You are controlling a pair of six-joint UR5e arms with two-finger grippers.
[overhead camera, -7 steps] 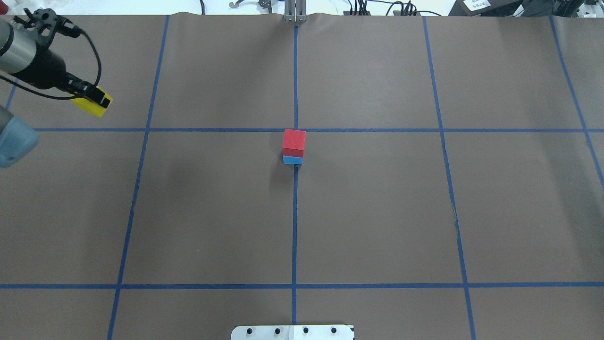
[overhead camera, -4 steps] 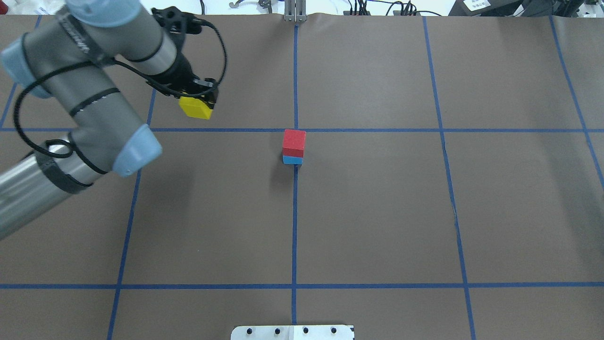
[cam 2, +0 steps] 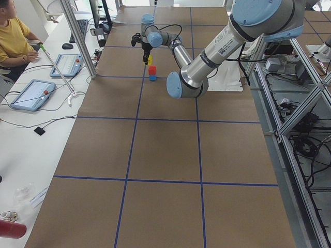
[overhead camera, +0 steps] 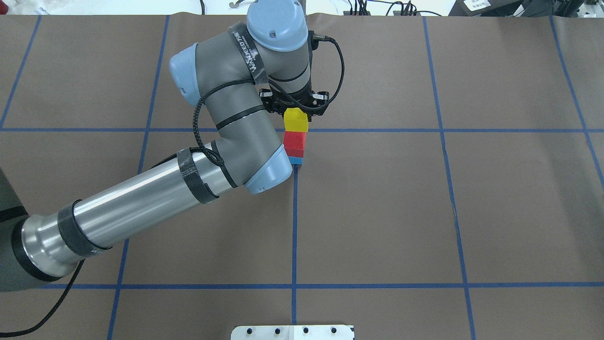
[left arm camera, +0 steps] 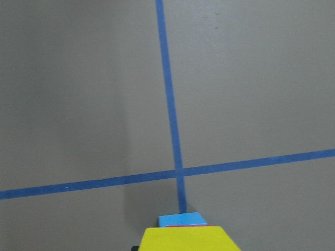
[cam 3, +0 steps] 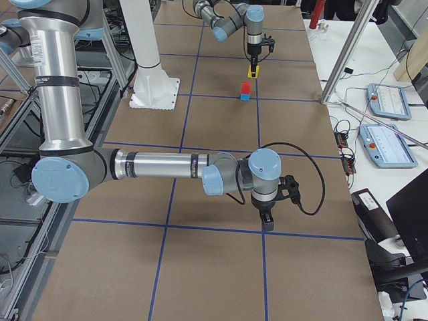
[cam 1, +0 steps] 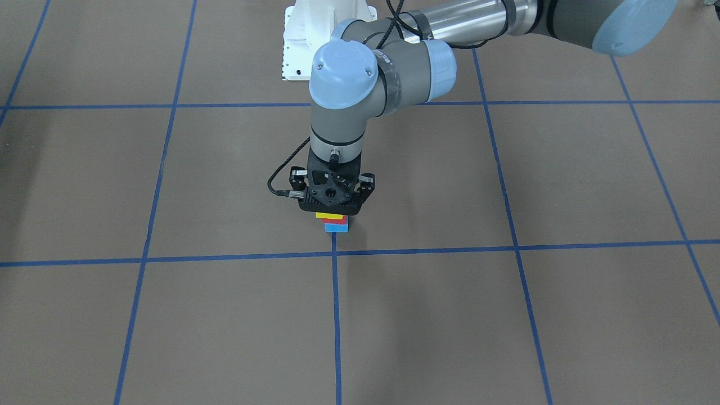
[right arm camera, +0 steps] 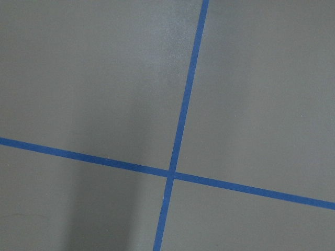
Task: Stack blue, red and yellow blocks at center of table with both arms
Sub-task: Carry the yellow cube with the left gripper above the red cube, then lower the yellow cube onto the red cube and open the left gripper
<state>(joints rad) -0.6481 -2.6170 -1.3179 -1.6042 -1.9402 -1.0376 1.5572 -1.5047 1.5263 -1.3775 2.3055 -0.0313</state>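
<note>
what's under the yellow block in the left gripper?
A red cube stacked on a blue cube; side views show a gap beneath the yellow cube. The blue cube's top is covered by the red one.

Overhead and front views opposed, sharing table (overhead camera: 377, 212) centre

Table covering (overhead camera: 377, 212) is presenting as matt brown paper; left arm tube (overhead camera: 132, 200) is showing brushed metal; yellow block (overhead camera: 296, 121) is appearing matt.
</note>
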